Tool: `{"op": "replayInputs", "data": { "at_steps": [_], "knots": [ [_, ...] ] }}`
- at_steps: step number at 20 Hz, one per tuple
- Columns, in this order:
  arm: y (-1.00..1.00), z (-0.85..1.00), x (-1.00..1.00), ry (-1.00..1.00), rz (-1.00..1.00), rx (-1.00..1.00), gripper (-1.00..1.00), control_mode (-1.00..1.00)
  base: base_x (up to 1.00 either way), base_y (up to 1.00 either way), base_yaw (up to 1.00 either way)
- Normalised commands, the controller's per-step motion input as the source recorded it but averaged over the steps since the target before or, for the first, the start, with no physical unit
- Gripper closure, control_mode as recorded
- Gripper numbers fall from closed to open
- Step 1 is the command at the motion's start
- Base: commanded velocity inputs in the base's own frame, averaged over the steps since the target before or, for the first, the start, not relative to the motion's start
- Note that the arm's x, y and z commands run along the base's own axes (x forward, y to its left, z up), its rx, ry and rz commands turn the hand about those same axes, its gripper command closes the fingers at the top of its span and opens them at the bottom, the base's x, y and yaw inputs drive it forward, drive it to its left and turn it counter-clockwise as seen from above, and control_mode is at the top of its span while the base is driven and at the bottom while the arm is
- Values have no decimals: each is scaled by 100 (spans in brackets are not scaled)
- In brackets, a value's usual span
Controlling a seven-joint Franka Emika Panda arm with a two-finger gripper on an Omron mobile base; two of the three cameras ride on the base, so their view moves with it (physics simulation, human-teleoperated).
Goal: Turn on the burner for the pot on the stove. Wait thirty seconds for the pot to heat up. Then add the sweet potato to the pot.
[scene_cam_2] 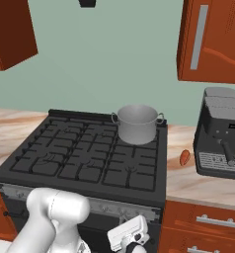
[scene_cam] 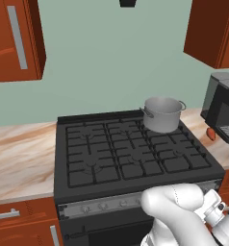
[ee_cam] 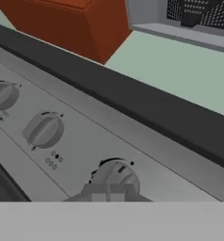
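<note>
Pot on the stove's back-right grate, gripper with jaws clamped on a front knob; a slipping grip would likely leave the burner unlit.

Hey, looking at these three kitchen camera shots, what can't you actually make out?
- Whether a flame burns under the pot: left and right base views, the pot's body covers its burner.
- Contents of the pot: its wall hides the inside.
- Gripper jaws at the nearest knob: hand view, cut off at the bottom.
- Knob markings: too small.
- Sweet potato underside: rests on the counter beside the coffee machine.
</note>
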Motion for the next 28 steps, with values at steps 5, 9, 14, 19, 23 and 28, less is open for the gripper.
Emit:
{"op": "replayInputs", "data": {
  "at_steps": [5, 9, 14, 19, 23, 28],
  "knots": [
    [50, 84, 76, -12, 5, -21, 100, -100, 0, 0, 0],
    [47, 97, 68, -11, 10, -33, 100, -100, 0, 0, 0],
    [52, 100, 68, -14, 11, -40, 100, -100, 0, 0, 0],
    [51, 98, 64, -14, 9, -42, 100, -100, 0, 0, 0],
    [49, 88, 63, -10, 7, -42, 100, -100, 0, 0, 0],
    [48, 78, 59, -6, 5, -42, 100, -100, 0, 0, 0]
  ]
}}
